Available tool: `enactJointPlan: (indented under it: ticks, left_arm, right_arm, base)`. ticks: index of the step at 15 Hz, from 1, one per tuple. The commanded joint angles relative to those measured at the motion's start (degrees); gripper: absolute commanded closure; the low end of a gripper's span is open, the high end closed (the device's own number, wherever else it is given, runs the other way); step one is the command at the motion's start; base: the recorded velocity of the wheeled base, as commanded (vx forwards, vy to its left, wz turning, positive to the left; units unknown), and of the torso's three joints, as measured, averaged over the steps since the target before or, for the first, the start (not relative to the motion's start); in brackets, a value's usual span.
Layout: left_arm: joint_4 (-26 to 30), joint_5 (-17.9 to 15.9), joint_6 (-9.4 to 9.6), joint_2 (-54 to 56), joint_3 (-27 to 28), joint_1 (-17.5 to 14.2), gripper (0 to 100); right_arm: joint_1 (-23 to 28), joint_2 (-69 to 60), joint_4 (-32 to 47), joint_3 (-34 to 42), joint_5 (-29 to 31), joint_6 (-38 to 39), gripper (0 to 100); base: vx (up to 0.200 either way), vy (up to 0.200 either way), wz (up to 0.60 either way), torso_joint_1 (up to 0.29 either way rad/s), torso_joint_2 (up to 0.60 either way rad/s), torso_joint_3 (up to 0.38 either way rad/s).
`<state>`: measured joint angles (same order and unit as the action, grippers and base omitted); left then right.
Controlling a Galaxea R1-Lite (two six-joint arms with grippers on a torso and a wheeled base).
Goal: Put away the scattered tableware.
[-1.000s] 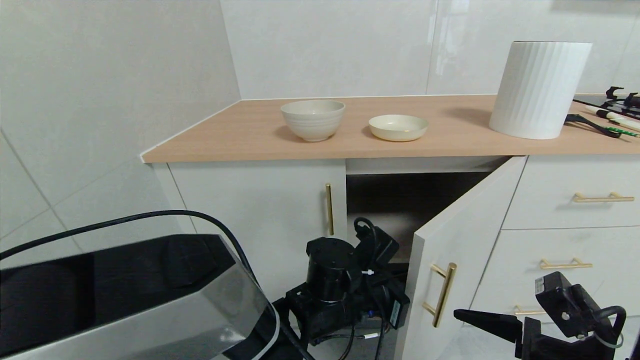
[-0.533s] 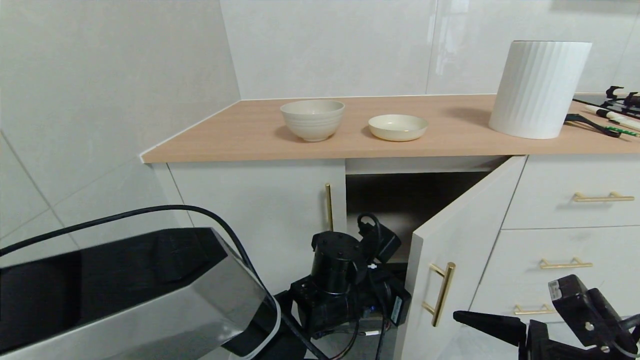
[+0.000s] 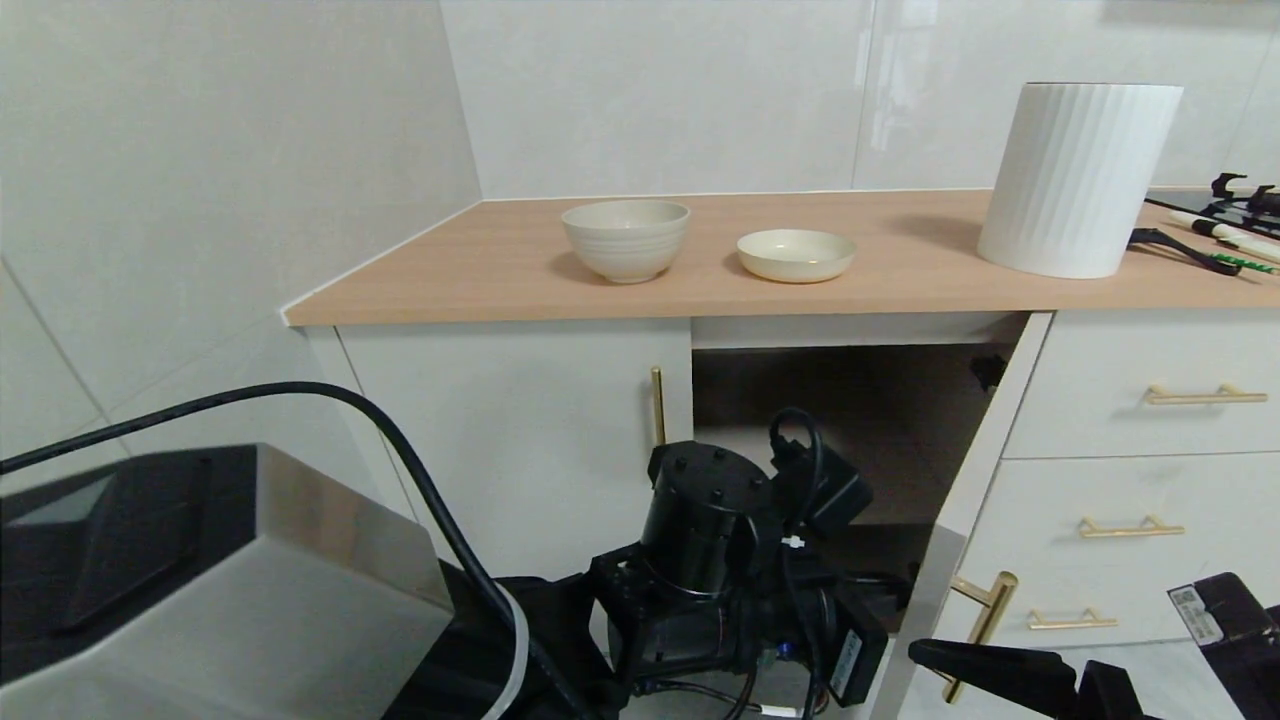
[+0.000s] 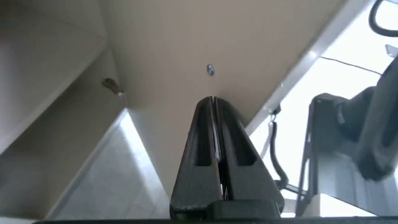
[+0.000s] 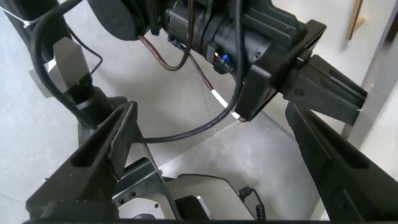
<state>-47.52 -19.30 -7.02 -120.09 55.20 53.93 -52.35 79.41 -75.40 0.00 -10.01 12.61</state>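
A cream ribbed bowl (image 3: 625, 238) and a shallow cream dish (image 3: 796, 254) stand side by side on the wooden counter (image 3: 480, 275). Below them the right cabinet door (image 3: 975, 470) stands wide open, nearly edge-on, and the dark cabinet inside (image 3: 830, 420) looks bare. My left gripper (image 4: 212, 107) is shut with nothing in it, its tips against the door's inner face (image 4: 186, 50). My left wrist (image 3: 715, 540) hangs low before the opening. My right gripper (image 5: 211, 155) is open, low at the right, with one finger (image 3: 990, 662) in front of the door handle (image 3: 975, 620).
A tall white ribbed container (image 3: 1080, 180) stands on the counter to the right, with dark utensils (image 3: 1215, 235) beyond it. Drawers with gold handles (image 3: 1205, 395) lie right of the open door. The left cabinet door (image 3: 520, 440) is closed. A tiled wall bounds the left side.
The cabinet door has swung much wider open. My left arm has moved right along with it. My right gripper has risen a little.
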Motion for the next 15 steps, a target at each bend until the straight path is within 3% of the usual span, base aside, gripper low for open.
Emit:
enactJointPlan:
  ticks: [1,3,6,8,9,10,11,12,14,15]
  left_arm:
    - [1.1,0.0,-0.10,0.2,1.4,0.7,100]
    - [3.7,0.0,-0.19,0.1,3.2,1.4,100]
    - [9.8,-0.1,-2.21,0.0,6.9,2.6,100]
    - [16.3,-2.5,-3.26,-1.8,13.3,7.7,100]
    - [18.4,-3.2,-4.67,-3.9,19.4,11.3,100]
    - [17.4,0.0,-8.18,-5.2,23.2,15.9,100]
    - [16.2,5.5,-10.29,-4.5,22.8,17.3,100]
    - [16.1,8.4,-10.29,-2.7,19.8,17.0,100]
    - [15.9,8.1,-10.82,4.2,9.8,10.8,100]
    - [15.0,6.5,-11.00,7.7,4.7,5.7,100]
  right_arm:
    - [-0.1,-0.6,0.0,0.0,0.0,0.0,0]
    - [0.0,-0.7,0.0,-0.1,0.0,0.0,0]
    - [-0.1,-2.5,0.0,-0.9,0.1,0.0,0]
    - [0.0,-7.0,0.2,-3.0,0.0,-0.1,0]
    - [0.0,-8.9,0.5,-3.8,0.0,-0.3,0]
    - [0.0,-10.9,1.7,-4.9,0.0,-1.0,0]
    - [0.1,-11.6,3.7,-5.5,0.0,-1.4,0]
    - [0.1,-11.7,4.6,-5.6,0.0,-1.6,0]
    - [0.0,-10.4,5.2,-5.4,0.0,-1.6,0]
    - [0.1,-8.7,5.2,-5.4,0.1,-1.5,0]
  base:
    - [0.000,0.000,0.00,0.000,0.00,0.000]
    - [0.000,0.000,0.00,0.000,0.00,0.000]
    - [0.000,0.000,0.00,0.000,0.00,0.000]
    - [0.000,0.000,0.00,0.000,0.00,0.000]
    - [0.000,0.000,0.00,0.000,0.00,0.000]
    - [0.000,0.000,0.00,0.000,0.00,0.000]
    - [0.000,0.000,0.00,0.000,0.00,0.000]
    - [0.000,0.000,0.00,0.000,0.00,0.000]
    - [0.000,0.000,0.00,0.000,0.00,0.000]
    - [0.000,0.000,0.00,0.000,0.00,0.000]
